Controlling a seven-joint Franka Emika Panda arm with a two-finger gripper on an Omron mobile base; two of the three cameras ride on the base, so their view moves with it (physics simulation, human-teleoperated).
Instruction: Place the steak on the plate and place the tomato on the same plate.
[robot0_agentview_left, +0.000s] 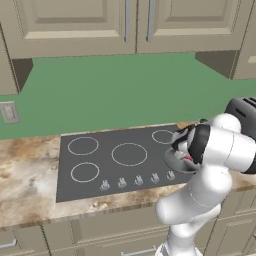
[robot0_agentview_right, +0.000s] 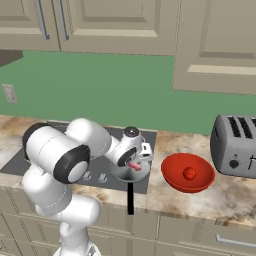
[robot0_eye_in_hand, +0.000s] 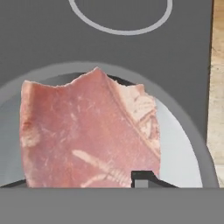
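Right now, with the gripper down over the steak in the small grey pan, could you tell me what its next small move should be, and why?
Probably finish closing on the steak, then lift straight up. The hand view shows the meat lying in the grey pan on the cooktop, with one fingertip at its near edge, and the gripper sits low over the pan.

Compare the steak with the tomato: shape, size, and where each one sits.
The steak is a flat, pale pink slab with ragged edges; the tomato is a small glossy red ball. The steak lies in the grey pan on the stovetop; the tomato sits in the red bowl on the counter. The steak looks clearly larger. Neither is on a plate.
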